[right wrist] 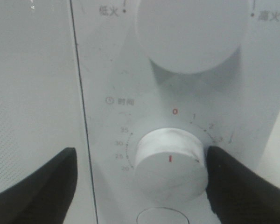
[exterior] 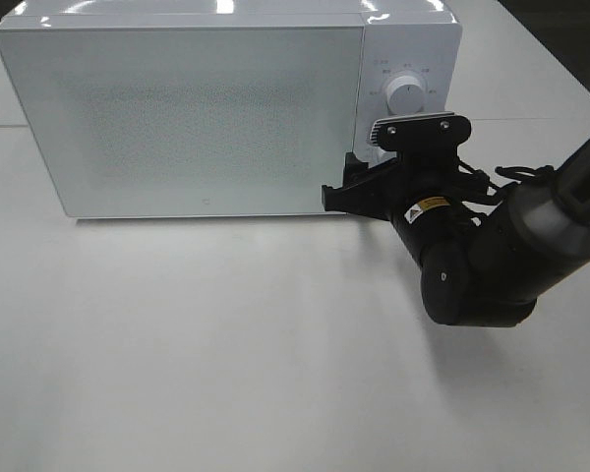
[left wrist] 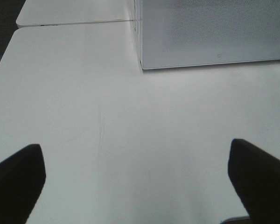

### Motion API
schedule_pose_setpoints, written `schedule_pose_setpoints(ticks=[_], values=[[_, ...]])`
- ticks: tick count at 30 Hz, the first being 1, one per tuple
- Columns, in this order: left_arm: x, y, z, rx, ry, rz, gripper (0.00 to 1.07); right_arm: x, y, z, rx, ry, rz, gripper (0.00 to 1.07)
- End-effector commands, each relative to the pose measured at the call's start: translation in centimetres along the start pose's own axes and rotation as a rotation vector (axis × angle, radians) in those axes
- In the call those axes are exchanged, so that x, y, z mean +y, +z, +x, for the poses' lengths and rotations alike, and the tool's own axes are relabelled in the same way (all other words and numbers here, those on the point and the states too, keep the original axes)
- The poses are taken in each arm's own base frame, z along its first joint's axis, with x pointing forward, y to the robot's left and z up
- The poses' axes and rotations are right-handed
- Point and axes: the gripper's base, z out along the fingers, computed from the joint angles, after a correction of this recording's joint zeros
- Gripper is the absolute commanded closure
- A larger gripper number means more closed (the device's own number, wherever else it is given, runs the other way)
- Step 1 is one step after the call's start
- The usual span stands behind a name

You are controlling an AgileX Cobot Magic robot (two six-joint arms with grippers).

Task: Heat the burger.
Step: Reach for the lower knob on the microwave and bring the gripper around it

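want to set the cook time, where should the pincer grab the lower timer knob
Grip the timer knob by its round side wall, one finger on each flank, coming straight at the microwave's control panel head-on. It is a short cylinder standing out from the panel, so opposite sides suit a twist. The right pincer straddles it, open.

Door side of white round power dial (right wrist: pixel 191 28), on white microwave control panel (right wrist: pixel 107 74): "低火" in dark characters.
Far side of power dial: "高火".
Heading by white round timer dial (right wrist: pixel 170 161): small clock symbol, then "时间".
Timer scale, away from door: red "0", then "1", "2".
Timer scale, door side: "35", "30", "25", "20".
Timer dial face: short red pointer line.
Yellow sticker (exterior: pixel 428 206) on black robot arm (exterior: pixel 472 265): warning triangle; wording too small to read.
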Motion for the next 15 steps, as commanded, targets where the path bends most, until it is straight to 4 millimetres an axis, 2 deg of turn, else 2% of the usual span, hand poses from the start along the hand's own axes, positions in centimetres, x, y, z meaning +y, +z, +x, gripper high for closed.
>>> schedule_pose_setpoints(ticks=[1,6,8,9,10,11,12,13,14,15], values=[[-0.11,-0.26,0.11,-0.030,-0.006,0.005,0.07,-0.31,0.12,-1.47,-0.143,-0.006,0.038,0.38],[-0.11,-0.26,0.11,-0.030,-0.006,0.005,0.07,-0.42,0.11,-1.47,-0.144,-0.002,0.050,0.47],[-0.11,-0.26,0.11,-0.030,-0.006,0.005,0.07,-0.44,0.11,-1.49,-0.145,-0.001,0.052,0.64],[-0.11,-0.26,0.11,-0.030,-0.006,0.005,0.07,-0.44,0.11,-1.49,-0.145,-0.001,0.052,0.64],[-0.11,-0.26,0.11,-0.030,-0.006,0.005,0.07,-0.44,0.11,-1.49,-0.145,-0.011,0.053,0.76],[-0.11,-0.26,0.11,-0.030,-0.006,0.005,0.07,-0.44,0.11,-1.49,-0.145,-0.011,0.053,0.76],[-0.11,-0.26,0.11,-0.030,-0.006,0.005,0.07,-0.43,0.13,-1.51,-0.146,-0.025,0.054,0.88],[-0.11,-0.26,0.11,-0.030,-0.006,0.005,0.07,-0.43,0.13,-1.51,-0.146,-0.029,0.054,0.93],[-0.11,-0.26,0.11,-0.030,-0.006,0.005,0.07,-0.43,0.13,-1.51,-0.146,-0.029,0.054,0.93],[-0.11,-0.26,0.11,-0.030,-0.006,0.005,0.07,-0.43,0.13,-1.52,-0.146,-0.032,0.054,1.03]])
